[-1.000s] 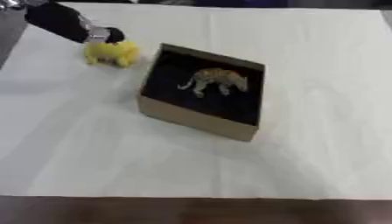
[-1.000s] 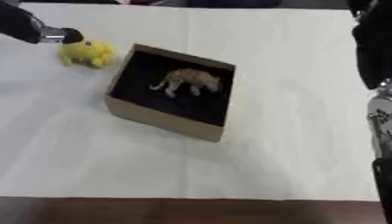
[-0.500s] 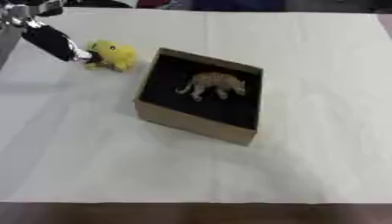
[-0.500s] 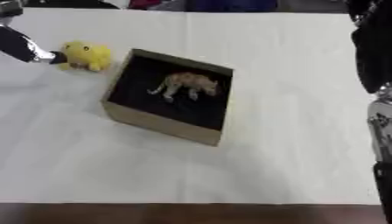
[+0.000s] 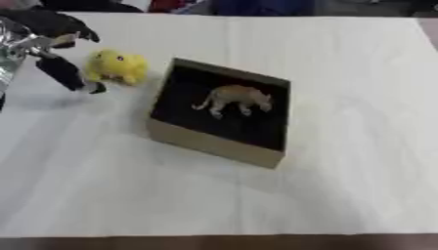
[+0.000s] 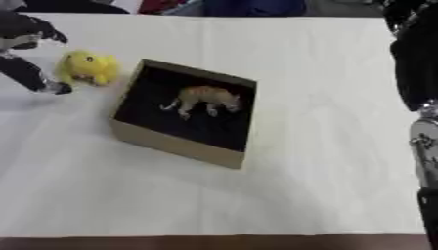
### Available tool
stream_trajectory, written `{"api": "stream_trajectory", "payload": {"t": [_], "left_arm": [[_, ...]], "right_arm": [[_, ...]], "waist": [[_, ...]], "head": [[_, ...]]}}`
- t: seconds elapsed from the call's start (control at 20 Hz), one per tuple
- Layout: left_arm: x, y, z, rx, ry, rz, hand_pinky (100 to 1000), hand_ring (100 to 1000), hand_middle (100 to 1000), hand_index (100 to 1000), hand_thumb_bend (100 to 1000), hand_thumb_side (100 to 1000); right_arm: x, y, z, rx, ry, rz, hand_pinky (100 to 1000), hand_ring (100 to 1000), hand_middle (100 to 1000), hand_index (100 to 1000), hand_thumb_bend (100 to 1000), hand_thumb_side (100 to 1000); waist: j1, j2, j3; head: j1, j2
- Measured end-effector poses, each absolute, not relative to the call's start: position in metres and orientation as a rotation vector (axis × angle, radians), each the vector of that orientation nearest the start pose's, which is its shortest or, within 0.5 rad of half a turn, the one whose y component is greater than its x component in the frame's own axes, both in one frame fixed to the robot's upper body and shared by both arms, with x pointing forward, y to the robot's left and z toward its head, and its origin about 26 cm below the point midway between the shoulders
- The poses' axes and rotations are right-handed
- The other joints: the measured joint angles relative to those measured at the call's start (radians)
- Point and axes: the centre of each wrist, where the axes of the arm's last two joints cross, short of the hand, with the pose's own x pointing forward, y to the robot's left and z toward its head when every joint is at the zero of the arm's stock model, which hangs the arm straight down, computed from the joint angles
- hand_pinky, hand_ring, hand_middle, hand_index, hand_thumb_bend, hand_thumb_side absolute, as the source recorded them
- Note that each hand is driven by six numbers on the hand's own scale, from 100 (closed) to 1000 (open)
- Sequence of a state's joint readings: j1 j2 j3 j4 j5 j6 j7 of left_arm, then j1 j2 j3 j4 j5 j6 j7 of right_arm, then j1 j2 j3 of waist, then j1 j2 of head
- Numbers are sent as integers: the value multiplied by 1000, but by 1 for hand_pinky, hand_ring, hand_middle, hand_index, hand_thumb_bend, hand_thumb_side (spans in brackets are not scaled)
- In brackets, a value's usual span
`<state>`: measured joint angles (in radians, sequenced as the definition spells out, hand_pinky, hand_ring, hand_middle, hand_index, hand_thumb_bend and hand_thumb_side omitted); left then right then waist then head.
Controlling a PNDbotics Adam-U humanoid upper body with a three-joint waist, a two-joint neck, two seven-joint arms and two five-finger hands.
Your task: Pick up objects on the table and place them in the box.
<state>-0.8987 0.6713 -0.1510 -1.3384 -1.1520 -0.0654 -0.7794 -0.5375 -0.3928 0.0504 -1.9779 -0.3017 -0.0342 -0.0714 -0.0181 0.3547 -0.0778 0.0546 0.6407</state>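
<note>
**Left hand beside the yellow toy**

Left hand hung spread and released just left of the yellow plush toy on the white table. A tan animal figure stood inside the cardboard box.

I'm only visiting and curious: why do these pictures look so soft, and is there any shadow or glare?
Left eye view: everything is blurred, the left hand most; a faint shadow lies under it, no glare. Right eye view: the box and the tan animal figure are soft-edged too.
</note>
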Motion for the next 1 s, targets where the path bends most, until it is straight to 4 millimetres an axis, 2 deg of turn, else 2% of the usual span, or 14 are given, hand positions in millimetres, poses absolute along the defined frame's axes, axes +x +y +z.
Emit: {"api": "stream_trajectory", "payload": {"t": [0.4,0.55,1.0], "left_arm": [[430,303,299,1329,-966,-1609,777,893,883,946,486,589],[430,301,302,1379,-971,-1609,766,883,875,939,387,563],[428,293,306,1474,-1040,-1620,757,879,881,940,377,552]], "right_arm": [[315,-233,267,210,-2468,313,969,826,638,955,100,987],[315,-232,267,213,-2465,319,970,826,637,955,100,990],[315,-232,268,215,-2465,324,972,826,632,956,100,995]], "waist": [[4,9,-3],[7,10,-1],[10,24,-13]], "head": [[1,-9],[1,-9],[1,-18]]}}
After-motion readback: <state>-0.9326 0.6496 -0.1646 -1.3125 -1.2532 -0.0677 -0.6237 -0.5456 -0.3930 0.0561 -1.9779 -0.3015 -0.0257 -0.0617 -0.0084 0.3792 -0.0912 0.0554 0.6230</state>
